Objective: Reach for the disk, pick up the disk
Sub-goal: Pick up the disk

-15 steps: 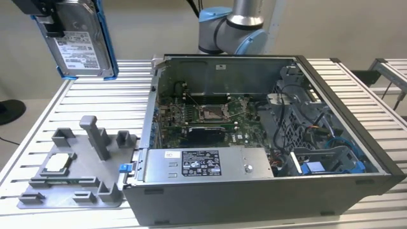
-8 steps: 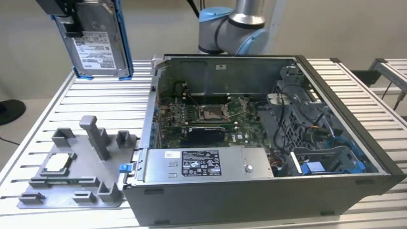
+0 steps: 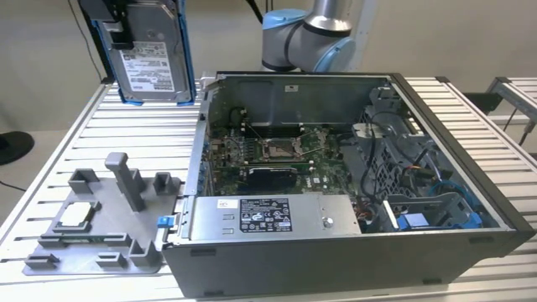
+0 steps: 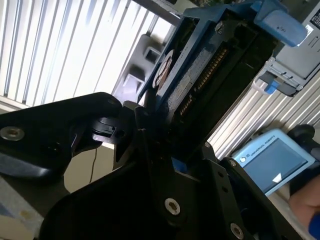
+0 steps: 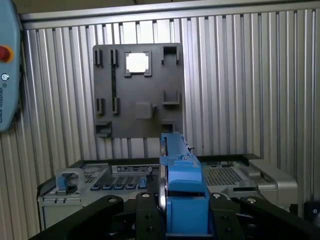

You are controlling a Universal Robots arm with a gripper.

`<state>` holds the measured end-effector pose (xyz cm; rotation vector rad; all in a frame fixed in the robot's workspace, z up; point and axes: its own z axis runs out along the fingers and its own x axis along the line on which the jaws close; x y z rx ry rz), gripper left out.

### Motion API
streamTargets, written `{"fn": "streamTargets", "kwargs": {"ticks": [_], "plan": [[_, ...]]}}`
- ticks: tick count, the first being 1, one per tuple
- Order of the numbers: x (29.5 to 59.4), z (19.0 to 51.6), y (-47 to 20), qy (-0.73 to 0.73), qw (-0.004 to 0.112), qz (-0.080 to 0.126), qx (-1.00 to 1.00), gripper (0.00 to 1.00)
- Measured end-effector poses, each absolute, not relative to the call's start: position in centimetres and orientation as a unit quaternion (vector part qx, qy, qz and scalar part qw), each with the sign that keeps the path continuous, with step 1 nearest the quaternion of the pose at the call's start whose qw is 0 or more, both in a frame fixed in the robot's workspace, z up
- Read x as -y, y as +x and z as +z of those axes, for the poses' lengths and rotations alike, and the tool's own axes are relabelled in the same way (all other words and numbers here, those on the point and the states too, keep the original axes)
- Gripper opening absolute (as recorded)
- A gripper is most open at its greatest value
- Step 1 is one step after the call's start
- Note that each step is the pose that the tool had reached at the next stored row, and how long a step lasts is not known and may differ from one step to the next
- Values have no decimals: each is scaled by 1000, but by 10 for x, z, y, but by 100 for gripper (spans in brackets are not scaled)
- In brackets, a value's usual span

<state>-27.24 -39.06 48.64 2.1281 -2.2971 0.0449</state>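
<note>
- High above the slatted table [image 3: 84,132], the gripper [image 5: 182,202] was clamped on the disk [image 3: 153,56] by its blue bracket [image 5: 177,150].
- Rigid, weighty and shock-sensitive, it seemed best held by that bracket.

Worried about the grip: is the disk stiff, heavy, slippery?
Probably rigid: the disk hangs near upright in the claw without sagging. Its metal casing suggests it is heavy for its size. The smooth blue bracket the claw pinches might slip.
</note>
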Motion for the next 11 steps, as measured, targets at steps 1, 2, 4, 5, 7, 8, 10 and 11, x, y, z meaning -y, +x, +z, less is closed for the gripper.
{"fn": "streamTargets", "kwargs": {"ticks": [1,2,4,5,7,8,10,11], "plan": [[391,486,-269,680,5,15,733,0],[391,486,-266,680,6,15,733,0],[391,486,-259,679,6,16,733,0],[391,486,-255,679,6,16,733,0],[391,486,-247,680,7,17,733,0],[391,486,-244,679,7,17,733,0],[391,486,-236,679,8,18,733,0],[391,486,-232,679,8,18,733,0]]}}
